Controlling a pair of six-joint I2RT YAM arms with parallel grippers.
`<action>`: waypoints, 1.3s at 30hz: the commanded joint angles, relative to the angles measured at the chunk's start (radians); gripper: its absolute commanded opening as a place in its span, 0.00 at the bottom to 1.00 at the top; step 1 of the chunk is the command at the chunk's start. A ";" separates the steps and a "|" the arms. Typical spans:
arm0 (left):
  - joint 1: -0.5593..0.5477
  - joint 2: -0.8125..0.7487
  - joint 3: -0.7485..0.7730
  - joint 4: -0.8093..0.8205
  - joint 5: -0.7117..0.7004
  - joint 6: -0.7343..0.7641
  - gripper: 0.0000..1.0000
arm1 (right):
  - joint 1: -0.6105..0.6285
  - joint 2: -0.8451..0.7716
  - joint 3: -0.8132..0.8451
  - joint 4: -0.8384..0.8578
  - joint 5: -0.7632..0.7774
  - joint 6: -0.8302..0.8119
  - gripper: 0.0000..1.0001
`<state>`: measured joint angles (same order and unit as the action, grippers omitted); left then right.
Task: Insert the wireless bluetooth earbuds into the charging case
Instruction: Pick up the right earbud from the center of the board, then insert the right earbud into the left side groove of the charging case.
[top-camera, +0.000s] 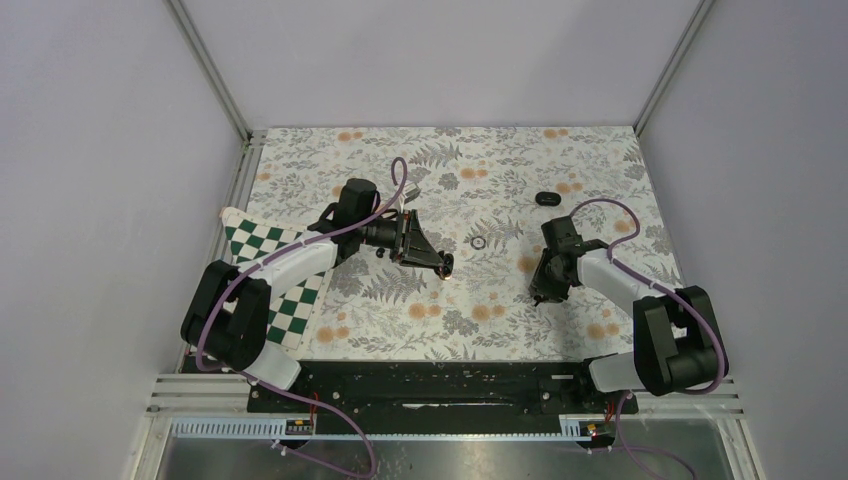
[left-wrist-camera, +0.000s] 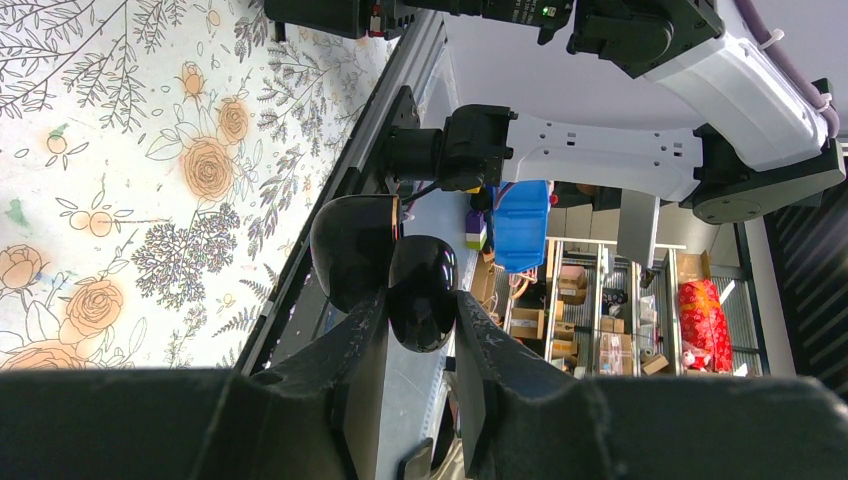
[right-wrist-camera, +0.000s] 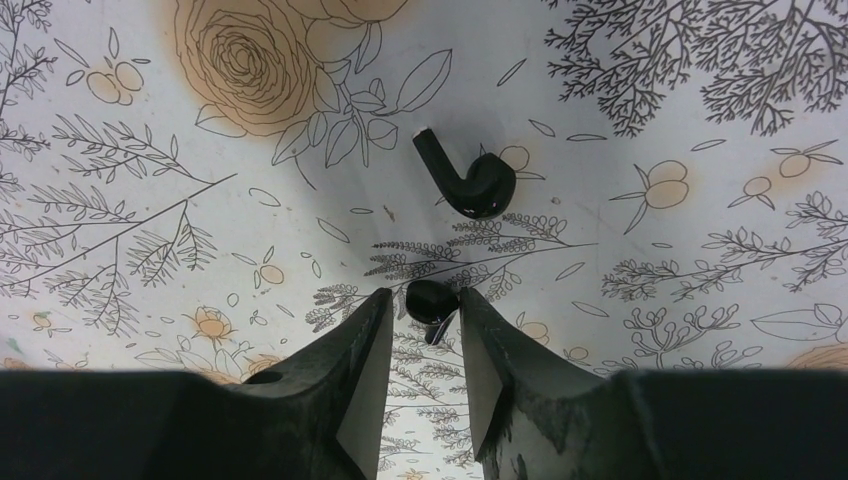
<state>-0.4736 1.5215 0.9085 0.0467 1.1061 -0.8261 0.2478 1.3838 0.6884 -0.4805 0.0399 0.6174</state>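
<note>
The left pincer (left-wrist-camera: 420, 310) is pressed tight on the charging case (left-wrist-camera: 421, 280), whose lid (left-wrist-camera: 352, 248) stands open just past one fingertip. The right pincer (right-wrist-camera: 426, 305) has its fingers parted around one black earbud (right-wrist-camera: 432, 298) at the tips, though I cannot tell whether they grip it; the other earbud (right-wrist-camera: 470, 180) lies just ahead of them

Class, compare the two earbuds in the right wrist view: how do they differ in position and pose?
The far earbud lies free on the floral cloth; the near earbud sits between the right gripper's fingertips. The far earbud shows its whole stem, angled up-left; the near earbud shows little of its stem. Both are small and black.
</note>
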 joint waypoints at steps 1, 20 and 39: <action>-0.004 -0.036 0.009 0.048 0.024 0.013 0.00 | -0.005 0.017 0.005 0.017 -0.001 -0.006 0.38; -0.008 -0.015 0.034 0.077 0.036 -0.015 0.00 | -0.004 -0.066 0.060 -0.055 -0.012 -0.055 0.05; -0.019 0.080 0.013 0.367 0.037 -0.378 0.00 | 0.239 -0.509 0.193 0.149 -0.146 -0.059 0.00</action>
<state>-0.4839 1.5929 0.9279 0.2932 1.1046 -1.1290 0.4221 0.9245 0.8581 -0.4511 -0.0967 0.5636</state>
